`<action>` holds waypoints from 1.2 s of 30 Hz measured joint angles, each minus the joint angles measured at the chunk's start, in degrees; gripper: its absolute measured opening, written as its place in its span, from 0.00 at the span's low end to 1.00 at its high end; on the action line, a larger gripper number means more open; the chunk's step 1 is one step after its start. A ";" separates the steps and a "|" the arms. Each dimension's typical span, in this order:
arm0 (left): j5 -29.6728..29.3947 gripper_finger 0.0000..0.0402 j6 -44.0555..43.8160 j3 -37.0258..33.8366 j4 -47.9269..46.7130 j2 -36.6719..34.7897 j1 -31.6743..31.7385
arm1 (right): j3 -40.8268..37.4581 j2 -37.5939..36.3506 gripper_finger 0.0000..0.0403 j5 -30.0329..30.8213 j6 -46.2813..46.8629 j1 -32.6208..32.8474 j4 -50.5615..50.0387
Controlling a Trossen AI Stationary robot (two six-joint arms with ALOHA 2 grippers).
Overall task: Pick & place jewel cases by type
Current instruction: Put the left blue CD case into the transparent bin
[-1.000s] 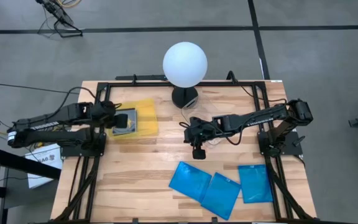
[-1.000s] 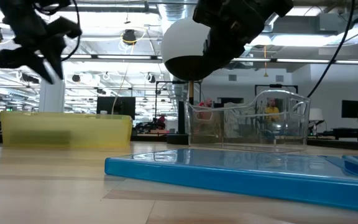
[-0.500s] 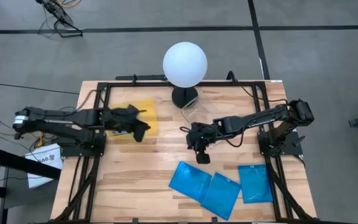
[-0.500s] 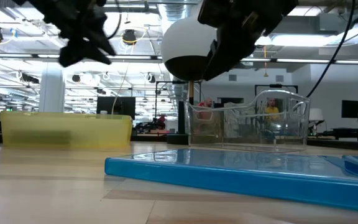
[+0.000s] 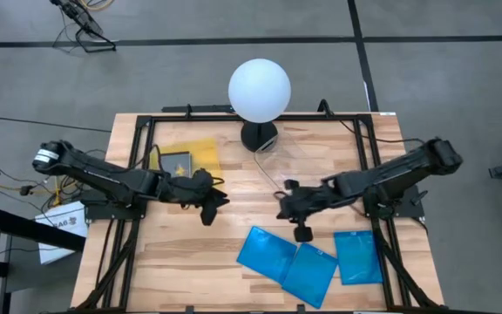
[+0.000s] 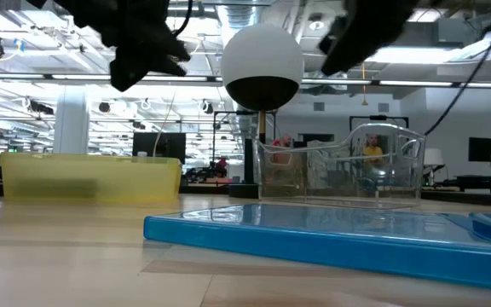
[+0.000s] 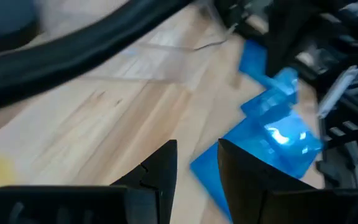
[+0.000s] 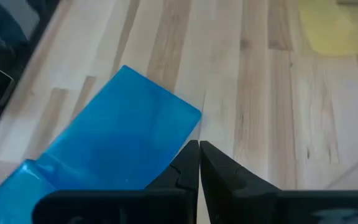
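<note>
Start at the yellow tray (image 5: 200,162) on the table's left side: one grey case (image 5: 178,165) already lies flat in it.

The left gripper (image 5: 213,207) hangs over bare wood between that tray and the blue cases. Its fingers (image 7: 160,168) stand apart with nothing between them. In its wrist view the blue cases lie ahead of the fingertips, so this gripper points toward them but is not yet over them.

The right gripper (image 5: 301,228) sits just beside the far edge of the blue group, fingers pressed together and empty. In its wrist view the left blue case (image 8: 114,140) shows one corner right at the fingertips.

Three blue cases lie flat in a row along the table's near edge: left (image 5: 266,253), middle (image 5: 310,270), right (image 5: 356,256). The left and middle ones overlap; the right one lies just beside the middle one.

Judge the right gripper nearer. It must part its fingers before any grasp.
</note>
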 joint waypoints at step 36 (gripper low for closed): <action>-2.61 0.27 13.68 29.13 -10.42 33.48 -5.35 | -22.36 -30.22 0.02 2.44 26.51 5.70 20.45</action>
